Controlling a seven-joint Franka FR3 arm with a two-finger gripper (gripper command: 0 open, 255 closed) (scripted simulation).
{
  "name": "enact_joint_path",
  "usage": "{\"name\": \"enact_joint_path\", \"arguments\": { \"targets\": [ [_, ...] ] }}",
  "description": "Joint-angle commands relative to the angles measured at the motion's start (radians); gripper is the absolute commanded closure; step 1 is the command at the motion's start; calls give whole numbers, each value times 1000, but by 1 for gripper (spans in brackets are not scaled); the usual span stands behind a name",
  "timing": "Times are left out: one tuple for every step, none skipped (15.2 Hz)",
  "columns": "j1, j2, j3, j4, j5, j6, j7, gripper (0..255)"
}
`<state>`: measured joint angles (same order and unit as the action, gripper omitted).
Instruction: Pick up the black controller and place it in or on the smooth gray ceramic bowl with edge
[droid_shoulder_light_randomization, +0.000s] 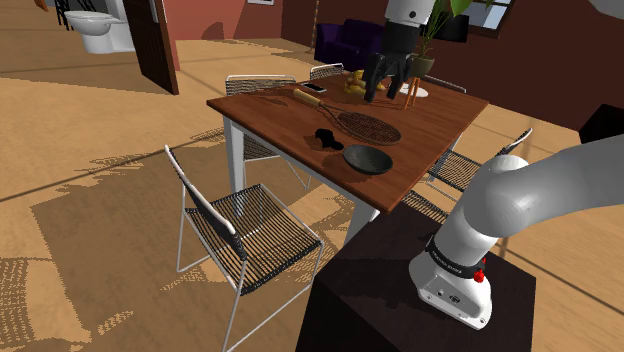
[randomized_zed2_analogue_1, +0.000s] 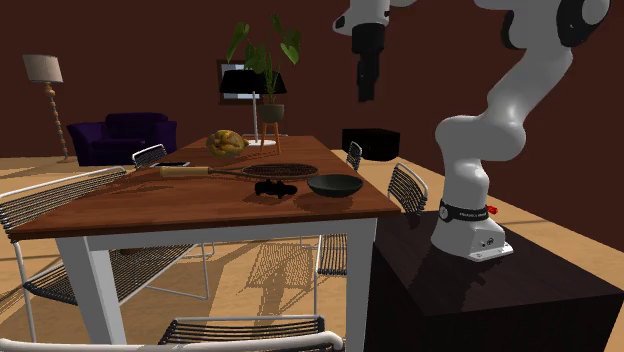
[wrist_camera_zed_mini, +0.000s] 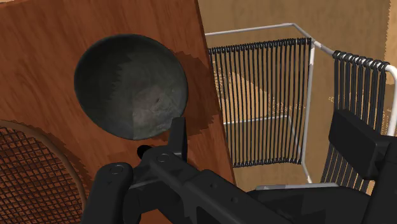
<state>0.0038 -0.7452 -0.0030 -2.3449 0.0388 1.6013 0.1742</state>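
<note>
The black controller lies on the brown wooden table, between a racket's head and the table's near edge. Just beside it, by the table's corner, sits the dark gray bowl, with nothing in it. My gripper hangs high above the table, well clear of both. Its fingers stand apart and hold nothing. In the wrist view the bowl lies ahead of the fingers, close to the table's edge.
A racket with a wooden handle lies behind the controller and bowl. Yellow fruit sits further back. Wire chairs ring the table. My dark stand adjoins the corner.
</note>
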Motion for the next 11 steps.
{"name": "enact_joint_path", "arguments": {
  "targets": [
    [0, 0, 0, 0, 0, 0, 0, 0],
    [-6, 28, -5, -2, -3, 29, 1, 0],
    [-12, 56, -10, -3, -7, 58, 3, 0],
    [-18, 86, -15, -3, -10, 86, 4, 0],
    [-24, 116, -20, -2, -12, 113, 5, 0],
    [-29, 147, -25, 1, -15, 140, 7, 0],
    [-35, 178, -30, 5, -17, 167, 8, 0],
    [-40, 210, -35, 10, -20, 193, 10, 0],
    [-45, 243, -41, 17, -21, 218, 11, 0],
    [-51, 276, -46, 24, -23, 243, 13, 0],
    [-56, 309, -52, 33, -24, 266, 14, 0]
  ]
}}
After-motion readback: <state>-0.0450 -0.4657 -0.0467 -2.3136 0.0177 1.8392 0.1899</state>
